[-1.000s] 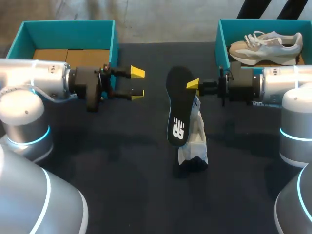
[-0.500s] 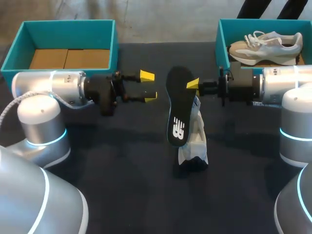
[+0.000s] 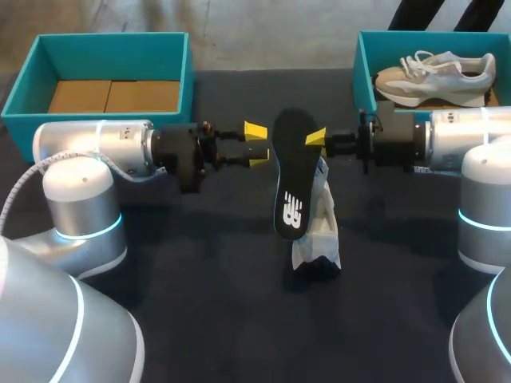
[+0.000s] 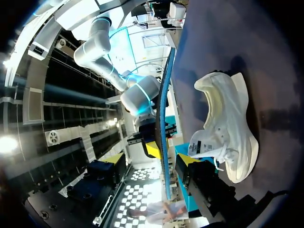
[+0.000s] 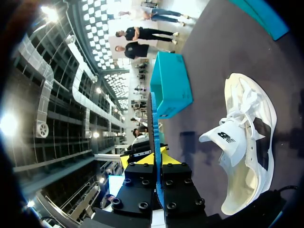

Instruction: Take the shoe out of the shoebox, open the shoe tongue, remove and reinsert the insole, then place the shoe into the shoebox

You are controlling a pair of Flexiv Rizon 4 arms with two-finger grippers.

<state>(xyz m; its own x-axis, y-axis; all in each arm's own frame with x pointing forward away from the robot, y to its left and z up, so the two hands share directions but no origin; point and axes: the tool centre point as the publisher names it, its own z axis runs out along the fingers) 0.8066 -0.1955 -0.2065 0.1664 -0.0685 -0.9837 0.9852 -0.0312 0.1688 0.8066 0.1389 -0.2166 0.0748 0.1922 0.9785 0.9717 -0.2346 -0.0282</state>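
Left gripper point(image 3: 256, 144), wide open, has advanced to just beside the insole point(image 3: 291, 175) edge; right gripper point(image 3: 317, 137) clamps the insole, shoe point(image 3: 318, 231) near.

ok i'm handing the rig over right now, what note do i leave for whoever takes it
Right tool: shut on the insole, holding it off the table over the shoe.
Left tool: open, tips by the insole's opposite edge, gripping nothing.
White shoe: on the table, out of its box, tongue pulled up.
Left shoebox holds no shoe; right shoebox holds a second shoe.
Done: shoe out, tongue open, insole out.
Left: reinsert the insole, put the shoe back in its shoebox.
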